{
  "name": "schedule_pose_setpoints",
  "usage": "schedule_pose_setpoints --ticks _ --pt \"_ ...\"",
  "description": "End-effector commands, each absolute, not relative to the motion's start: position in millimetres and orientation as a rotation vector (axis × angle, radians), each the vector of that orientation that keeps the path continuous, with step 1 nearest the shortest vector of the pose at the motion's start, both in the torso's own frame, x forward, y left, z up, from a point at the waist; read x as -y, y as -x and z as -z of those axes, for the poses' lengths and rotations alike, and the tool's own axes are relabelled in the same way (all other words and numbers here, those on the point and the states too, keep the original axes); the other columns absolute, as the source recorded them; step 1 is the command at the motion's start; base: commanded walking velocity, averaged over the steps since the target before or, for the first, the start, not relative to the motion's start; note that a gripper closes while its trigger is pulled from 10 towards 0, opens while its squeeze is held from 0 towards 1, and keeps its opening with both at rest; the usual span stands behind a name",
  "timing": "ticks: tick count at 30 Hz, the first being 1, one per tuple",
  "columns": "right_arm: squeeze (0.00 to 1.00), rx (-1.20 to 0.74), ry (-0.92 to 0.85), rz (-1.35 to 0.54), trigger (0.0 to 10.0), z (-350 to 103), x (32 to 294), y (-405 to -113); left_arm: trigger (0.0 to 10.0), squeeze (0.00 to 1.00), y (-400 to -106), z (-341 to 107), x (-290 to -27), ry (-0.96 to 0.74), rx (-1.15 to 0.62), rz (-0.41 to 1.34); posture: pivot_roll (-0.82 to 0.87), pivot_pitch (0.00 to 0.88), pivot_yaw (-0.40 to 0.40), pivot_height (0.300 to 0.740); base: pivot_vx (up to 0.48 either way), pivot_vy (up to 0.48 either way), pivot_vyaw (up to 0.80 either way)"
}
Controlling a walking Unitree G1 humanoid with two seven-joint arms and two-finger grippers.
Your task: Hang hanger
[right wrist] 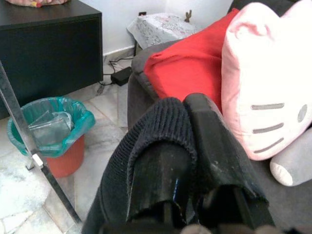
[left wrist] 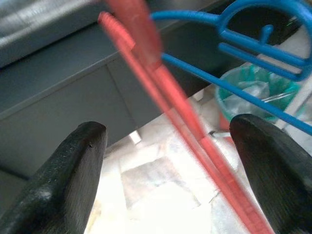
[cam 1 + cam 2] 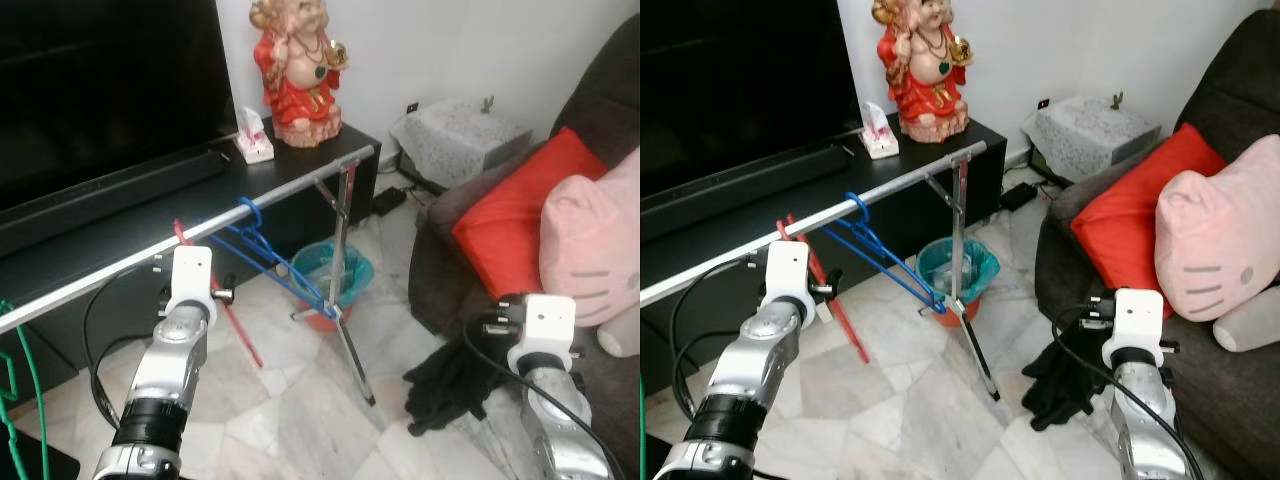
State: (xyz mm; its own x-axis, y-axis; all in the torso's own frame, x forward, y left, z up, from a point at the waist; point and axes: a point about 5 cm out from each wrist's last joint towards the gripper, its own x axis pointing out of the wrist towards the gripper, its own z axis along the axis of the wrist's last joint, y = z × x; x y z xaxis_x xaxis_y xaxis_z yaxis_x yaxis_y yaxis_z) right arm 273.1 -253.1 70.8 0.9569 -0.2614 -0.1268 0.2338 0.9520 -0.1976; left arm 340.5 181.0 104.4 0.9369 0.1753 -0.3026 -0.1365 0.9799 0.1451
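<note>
Left claw hangs open just short of the red hanger on the rail, its long arm slanting down between the fingers, while the far right claw is clamped on dark cloth.

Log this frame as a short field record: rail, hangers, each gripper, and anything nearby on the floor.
rail: silver rail on a stand, in front of the black TV cabinet
red hanger: hooked on rail
blue hanger: hooked on rail, beside the red
left gripper: fingers open, red hanger between them, not gripped
right gripper: shut on black cloth, by the sofa
floor: bin with teal liner by the stand
</note>
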Motion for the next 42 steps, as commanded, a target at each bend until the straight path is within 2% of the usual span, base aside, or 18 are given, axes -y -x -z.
schedule_pose_setpoints --ticks 1,7,11,12,13,14,15,16,17,42 --pt "0.0 -0.129 0.185 0.245 10.0 -77 252 -278 10.0 0.0 -347 -106 -180 -0.133 -0.32 -0.184 0.0 0.0 -0.001 0.74 0.0 0.0 0.0" --pt "0.0 -0.128 0.186 0.243 10.0 -78 252 -279 10.0 0.0 -357 -106 -175 -0.111 -0.3 -0.171 0.0 0.0 -0.004 0.74 0.0 0.0 0.0" --pt "0.0 -0.129 0.189 0.243 10.0 -78 253 -278 10.0 0.0 -363 -108 -181 -0.123 -0.295 -0.187 -0.01 0.0 -0.005 0.74 0.0 0.0 0.0" --pt "0.0 -0.129 0.19 0.243 10.0 -78 254 -278 9.4 0.0 -363 -107 -183 -0.126 -0.3 -0.197 -0.01 0.0 -0.005 0.74 0.0 0.0 0.0" --pt "0.0 -0.129 0.19 0.243 10.0 -78 254 -278 4.2 0.0 -363 -107 -183 -0.129 -0.303 -0.199 -0.01 0.0 -0.005 0.74 0.0 0.0 0.0" --pt "0.0 -0.129 0.19 0.242 10.0 -78 254 -278 1.6 0.0 -363 -106 -184 -0.131 -0.305 -0.199 -0.01 0.0 -0.005 0.74 0.0 0.0 0.0" --pt "0.0 -0.128 0.191 0.242 10.0 -78 254 -278 1.6 0.0 -363 -105 -184 -0.133 -0.306 -0.2 -0.01 0.0 -0.005 0.74 0.0 0.0 0.0" --pt "0.0 -0.128 0.191 0.242 10.0 -78 254 -278 0.3 0.0 -363 -104 -184 -0.134 -0.306 -0.201 -0.01 0.0 -0.006 0.74 0.0 0.0 0.0" --pt "0.0 -0.127 0.191 0.241 10.0 -79 254 -278 0.0 0.0 -363 -102 -184 -0.134 -0.307 -0.202 -0.01 0.0 -0.005 0.74 0.0 0.0 0.0" --pt "0.0 -0.118 0.2 0.231 10.0 -81 251 -282 0.0 0.0 -365 -96 -186 -0.152 -0.301 -0.209 0.0 0.0 -0.008 0.74 0.0 0.0 0.0"
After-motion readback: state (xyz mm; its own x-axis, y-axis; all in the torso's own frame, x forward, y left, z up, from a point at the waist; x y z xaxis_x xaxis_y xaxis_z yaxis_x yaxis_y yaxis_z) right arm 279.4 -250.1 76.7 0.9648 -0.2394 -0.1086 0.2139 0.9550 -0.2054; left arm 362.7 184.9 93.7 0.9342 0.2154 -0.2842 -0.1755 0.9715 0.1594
